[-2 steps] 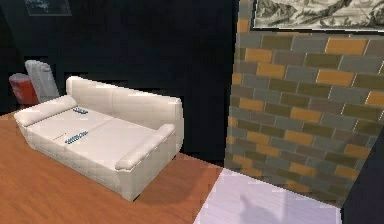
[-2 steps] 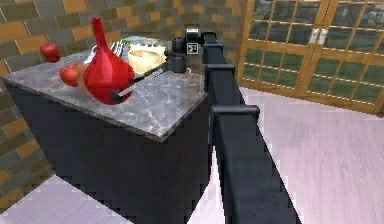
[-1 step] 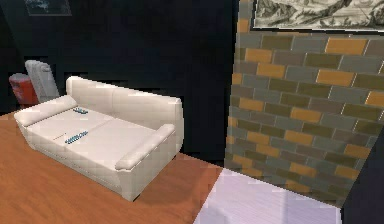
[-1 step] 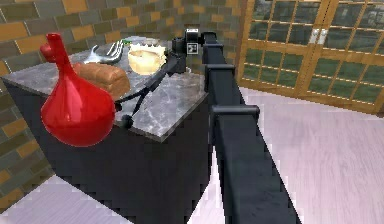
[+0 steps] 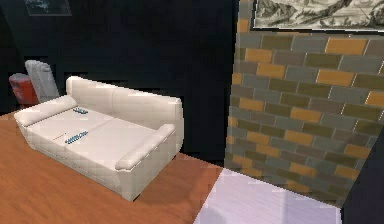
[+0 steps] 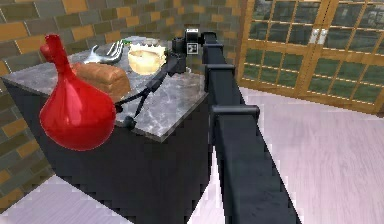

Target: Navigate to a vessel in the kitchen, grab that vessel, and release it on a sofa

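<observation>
Forward view: faces ahead and somewhat down. A cream two-seat sofa (image 5: 110, 130) sits mid-distance at its left, and a grey-and-orange brick wall (image 5: 300, 110) stands close at its right. Arm side view: faces out sideways and down along the dark square arm bar (image 6: 240, 140), very near a dark counter with a grey marbled top (image 6: 170, 105). Shared: matching brickwork at the arm side view's left edge.

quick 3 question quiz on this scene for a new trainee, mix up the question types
1. True or false: the red vessel hangs at the gripper, clear of the counter.
2. The sofa in the forward view is: A) cream B) green C) black.
3. Fill in: the wall beside the sofa is built of ____.
Key: 1 true; 2 A; 3 brick.
</observation>
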